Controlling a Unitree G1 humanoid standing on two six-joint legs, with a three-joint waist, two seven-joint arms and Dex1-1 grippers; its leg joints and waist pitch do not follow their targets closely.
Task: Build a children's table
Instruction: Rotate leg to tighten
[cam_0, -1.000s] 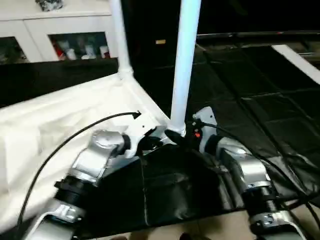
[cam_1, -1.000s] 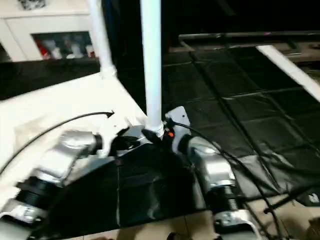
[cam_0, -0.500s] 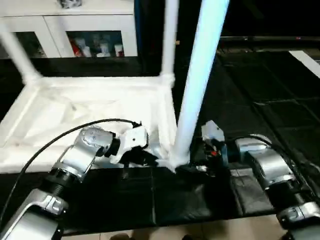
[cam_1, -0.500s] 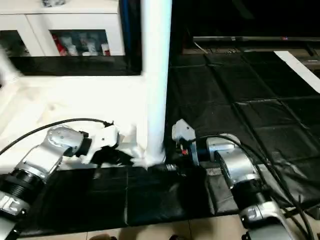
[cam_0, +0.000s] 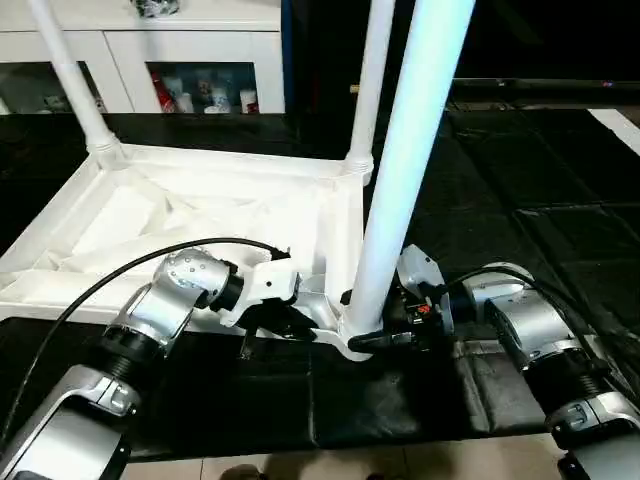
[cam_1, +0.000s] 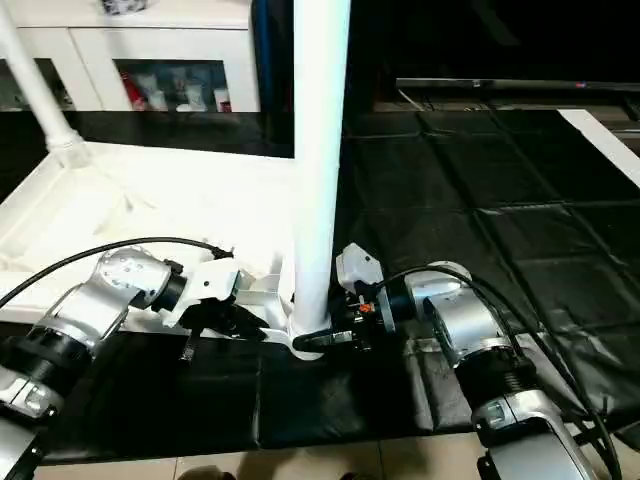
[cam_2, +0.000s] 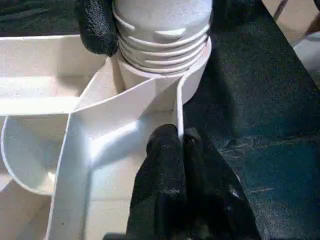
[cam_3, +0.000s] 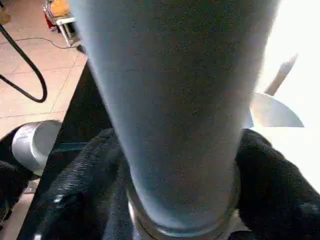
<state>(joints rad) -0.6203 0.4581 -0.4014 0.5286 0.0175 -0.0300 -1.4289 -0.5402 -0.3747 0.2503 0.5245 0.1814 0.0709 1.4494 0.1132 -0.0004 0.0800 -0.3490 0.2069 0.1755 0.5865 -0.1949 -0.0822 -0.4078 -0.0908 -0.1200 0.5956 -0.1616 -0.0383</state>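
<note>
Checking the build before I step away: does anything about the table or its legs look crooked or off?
Nothing stands out. The table top lies underside up, three legs stand in corner sockets, and the near leg, held at its base by the right gripper, shows threads above its socket.

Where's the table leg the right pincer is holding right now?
The leg stands upright in the near corner socket of the upturned table top, between the left pincer and the right pincer.
</note>
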